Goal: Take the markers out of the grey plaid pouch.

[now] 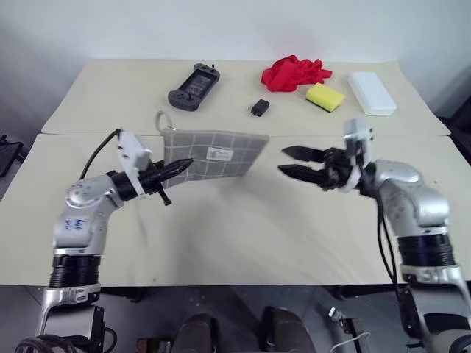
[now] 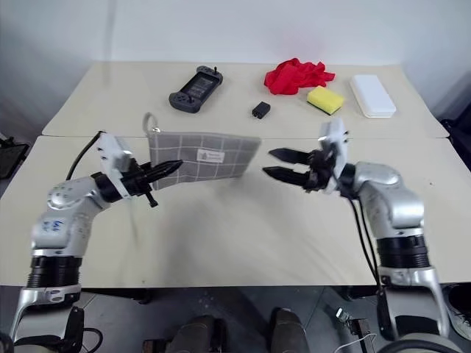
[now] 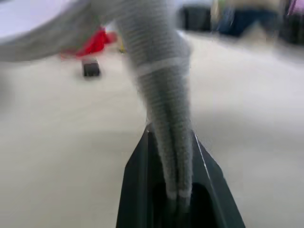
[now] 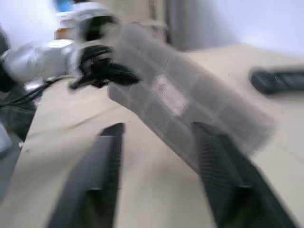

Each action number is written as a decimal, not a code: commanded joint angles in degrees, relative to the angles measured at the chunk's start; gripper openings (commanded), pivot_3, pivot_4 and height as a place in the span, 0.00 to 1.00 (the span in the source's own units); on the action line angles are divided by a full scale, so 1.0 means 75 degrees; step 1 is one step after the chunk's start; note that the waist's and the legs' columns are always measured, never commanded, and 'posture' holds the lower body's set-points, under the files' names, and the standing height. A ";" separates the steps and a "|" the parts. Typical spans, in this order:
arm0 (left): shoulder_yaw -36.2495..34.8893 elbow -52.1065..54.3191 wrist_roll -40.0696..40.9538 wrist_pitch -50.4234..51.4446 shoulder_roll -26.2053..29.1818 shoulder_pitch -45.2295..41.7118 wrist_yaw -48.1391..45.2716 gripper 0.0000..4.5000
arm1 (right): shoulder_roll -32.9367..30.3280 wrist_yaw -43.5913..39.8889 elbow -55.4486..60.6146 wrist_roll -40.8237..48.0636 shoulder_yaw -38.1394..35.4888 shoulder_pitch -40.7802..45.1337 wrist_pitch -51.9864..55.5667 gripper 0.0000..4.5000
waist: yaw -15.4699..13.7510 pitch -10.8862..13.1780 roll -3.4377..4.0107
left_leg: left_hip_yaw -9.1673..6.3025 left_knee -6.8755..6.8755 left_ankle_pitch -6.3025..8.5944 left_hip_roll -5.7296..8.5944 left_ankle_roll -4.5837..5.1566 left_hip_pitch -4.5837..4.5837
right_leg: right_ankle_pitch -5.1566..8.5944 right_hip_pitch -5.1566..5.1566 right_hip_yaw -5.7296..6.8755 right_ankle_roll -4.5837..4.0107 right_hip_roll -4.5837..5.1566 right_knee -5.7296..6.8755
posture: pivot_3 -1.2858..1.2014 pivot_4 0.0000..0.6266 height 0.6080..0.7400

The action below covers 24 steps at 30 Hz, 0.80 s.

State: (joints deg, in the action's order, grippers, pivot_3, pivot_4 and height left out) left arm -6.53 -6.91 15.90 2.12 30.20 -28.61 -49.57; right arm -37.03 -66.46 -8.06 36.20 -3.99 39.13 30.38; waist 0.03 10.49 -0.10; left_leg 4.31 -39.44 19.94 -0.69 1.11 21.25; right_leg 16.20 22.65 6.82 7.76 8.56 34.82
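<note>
The grey plaid pouch point(image 1: 215, 154) hangs above the table, stretched out level, its white label facing me and its corner loop point(image 1: 159, 118) sticking up. My left gripper point(image 1: 179, 167) is shut on the pouch's left end; in the left wrist view the fabric point(image 3: 164, 95) runs up from between the fingers point(image 3: 137, 190). My right gripper point(image 1: 287, 162) stands open just off the pouch's right edge, apart from it, with nothing between its fingers point(image 4: 102, 171). The markers are hidden.
At the back of the table lie a dark handheld game console point(image 1: 193, 86), a small black box point(image 1: 260, 107), a red cloth point(image 1: 294, 72), a yellow sponge point(image 1: 324, 96) and a white rectangular case point(image 1: 372, 93). The near half of the tabletop point(image 1: 235, 235) is bare.
</note>
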 commanded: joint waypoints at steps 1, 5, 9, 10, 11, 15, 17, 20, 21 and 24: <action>0.0412 -0.1088 -0.1188 -0.2596 -0.0514 -0.0262 0.0765 0.00 | -0.0461 0.0023 -0.0092 0.0517 -0.0318 0.0656 0.1360 0.82 | -0.0040 0.0001 0.0001 | -0.0001 0.0000 0.0000 -0.0007 0.0006 0.0002 | -0.0004 0.0001 0.0000 0.0002 0.0005 -0.0003 | 0.52 0.24 1.00; 0.0952 -0.2094 -0.2323 -0.4489 -0.0838 -0.0478 0.1562 0.00 | -0.0296 0.0667 -0.0052 0.1187 -0.0512 0.1404 0.3034 1.00 | -0.0024 0.0001 0.0000 | 0.0013 0.0000 0.0002 -0.0003 0.0012 0.0008 | -0.0014 0.0009 0.0006 0.0003 0.0003 -0.0011 | 0.52 0.24 1.00; 0.1607 -0.2702 -0.3659 -0.5912 -0.0946 -0.0407 0.2491 0.00 | -0.0054 0.1238 0.0329 0.1513 -0.0037 0.1943 0.4753 1.00 | -0.0016 0.0001 0.0000 | 0.0017 0.0001 0.0005 -0.0011 0.0017 0.0008 | -0.0014 0.0009 0.0008 0.0003 0.0005 -0.0010 | 0.52 0.24 1.00; 0.1679 -0.2717 -0.3705 -0.5995 -0.0988 -0.0389 0.2587 0.00 | 0.0065 0.1462 0.0353 0.1467 0.0034 0.2055 0.4976 1.00 | -0.0013 0.0001 0.0001 | 0.0017 0.0000 0.0005 -0.0010 0.0018 0.0009 | -0.0014 0.0009 0.0009 0.0003 0.0005 -0.0010 | 0.52 0.24 1.00; 0.1753 -0.2712 -0.3918 -0.6171 -0.0968 -0.0404 0.2791 0.00 | 0.0228 0.1668 0.0341 0.1435 0.0070 0.2176 0.5124 1.00 | -0.0012 0.0001 0.0001 | 0.0016 0.0000 0.0005 -0.0010 0.0018 0.0012 | -0.0015 0.0013 0.0008 0.0004 0.0006 -0.0009 | 0.52 0.24 1.00; 0.2082 -0.2769 -0.4416 -0.6444 -0.0886 -0.0536 0.3131 0.00 | 0.0613 0.1935 0.0380 0.1279 0.0526 0.2611 0.5618 1.00 | 0.0005 0.0001 0.0001 | 0.0016 -0.0002 0.0005 -0.0011 0.0019 0.0021 | -0.0015 0.0024 0.0008 0.0005 0.0007 -0.0005 | 0.52 0.24 1.00; 0.2262 -0.2743 -0.4490 -0.6462 -0.0935 -0.0516 0.3147 0.00 | 0.0951 0.2070 0.0306 0.1202 0.0731 0.2858 0.5652 1.00 | 0.0008 0.0001 0.0001 | 0.0015 -0.0001 0.0005 -0.0011 0.0019 0.0031 | -0.0015 0.0036 0.0009 0.0005 0.0006 -0.0005 | 0.52 0.24 1.00; 0.2359 -0.2725 -0.4497 -0.6387 -0.0948 -0.0509 0.3218 0.00 | 0.1148 0.2070 0.0153 0.1217 0.0822 0.3032 0.5844 1.00 | -0.0001 0.0001 0.0001 | 0.0016 -0.0001 0.0005 -0.0008 0.0019 0.0044 | -0.0015 0.0050 0.0013 0.0005 0.0005 -0.0002 | 0.52 0.24 1.00; 0.2354 -0.2723 -0.4467 -0.6339 -0.0956 -0.0498 0.3255 0.00 | 0.1163 0.2035 0.0127 0.1198 0.0859 0.3043 0.5858 1.00 | -0.0011 0.0001 0.0001 | 0.0018 -0.0002 0.0004 -0.0005 0.0020 0.0052 | -0.0015 0.0052 0.0021 0.0005 0.0006 -0.0002 | 0.52 0.24 1.00; 0.2387 -0.2702 -0.4495 -0.6293 -0.0912 -0.0474 0.3340 0.00 | 0.1165 0.1913 0.0104 0.1193 0.0933 0.3052 0.5866 1.00 | -0.0006 0.0001 0.0001 | 0.0023 -0.0040 0.0005 -0.0007 0.0021 0.0113 | -0.0015 0.0076 0.0059 0.0005 0.0007 0.0001 | 0.52 0.24 1.00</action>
State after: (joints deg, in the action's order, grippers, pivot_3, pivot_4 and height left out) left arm 11.37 -28.01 -18.10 -44.98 23.16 -31.98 -25.47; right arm -27.94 -51.36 -8.10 44.58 3.82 60.88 74.14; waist -0.02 10.50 -0.09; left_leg 4.48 -39.88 19.98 -0.71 1.28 22.34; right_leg 16.07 23.43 7.27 7.81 8.61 34.91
